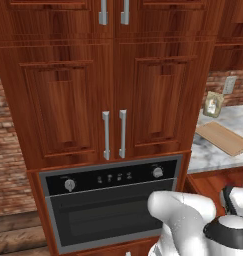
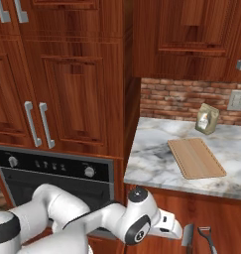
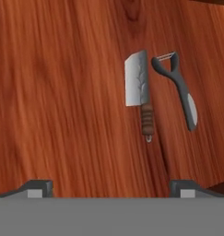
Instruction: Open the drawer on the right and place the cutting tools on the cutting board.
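The drawer (image 3: 62, 92) stands open beneath my hand, its reddish-brown wooden floor showing in the hand view; it also shows under the counter edge at lower right (image 2: 218, 216). Two cutting tools lie side by side in it: a small cleaver (image 3: 138, 87) (image 2: 187, 234) with a brown handle, and a dark grey peeler (image 3: 180, 87) (image 2: 207, 238) just to its right. My gripper (image 3: 111, 188) hovers above the drawer floor, open, nothing between its fingertips (image 3: 39, 186), the tools ahead and to the right. The cutting board (image 2: 196, 158) (image 1: 224, 137) lies bare on the marble countertop.
A black-fronted oven (image 1: 110, 205) (image 2: 52, 168) sits left of the drawer below tall cabinet doors (image 1: 113, 95). A small tan packet (image 2: 207, 119) leans on the brick backsplash behind the board. The marble countertop (image 2: 151, 158) runs right from the cabinet.
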Available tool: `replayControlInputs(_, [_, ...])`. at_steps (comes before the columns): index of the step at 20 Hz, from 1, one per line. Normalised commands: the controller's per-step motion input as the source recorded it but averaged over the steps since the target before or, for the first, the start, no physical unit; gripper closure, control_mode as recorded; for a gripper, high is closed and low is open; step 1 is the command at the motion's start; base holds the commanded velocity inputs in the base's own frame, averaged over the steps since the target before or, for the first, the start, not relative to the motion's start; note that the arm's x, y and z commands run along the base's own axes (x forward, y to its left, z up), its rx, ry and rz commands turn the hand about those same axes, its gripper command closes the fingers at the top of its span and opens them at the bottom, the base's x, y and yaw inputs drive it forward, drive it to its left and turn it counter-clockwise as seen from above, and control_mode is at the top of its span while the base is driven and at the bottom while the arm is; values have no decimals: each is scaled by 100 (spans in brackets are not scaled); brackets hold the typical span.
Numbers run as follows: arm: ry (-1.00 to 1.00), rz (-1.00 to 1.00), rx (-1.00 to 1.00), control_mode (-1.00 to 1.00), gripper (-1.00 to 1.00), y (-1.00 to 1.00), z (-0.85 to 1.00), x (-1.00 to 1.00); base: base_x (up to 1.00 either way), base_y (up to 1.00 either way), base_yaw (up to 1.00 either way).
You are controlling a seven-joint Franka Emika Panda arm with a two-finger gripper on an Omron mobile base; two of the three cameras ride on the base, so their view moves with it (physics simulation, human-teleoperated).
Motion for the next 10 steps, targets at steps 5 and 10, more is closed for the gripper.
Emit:
replayControlInputs(5, [0,0,0,-100,-100,-30,-32,10,0,0,0])
replayControlInputs(10, [0,0,0,-100,-100,-36,-30,5,0,0,0])
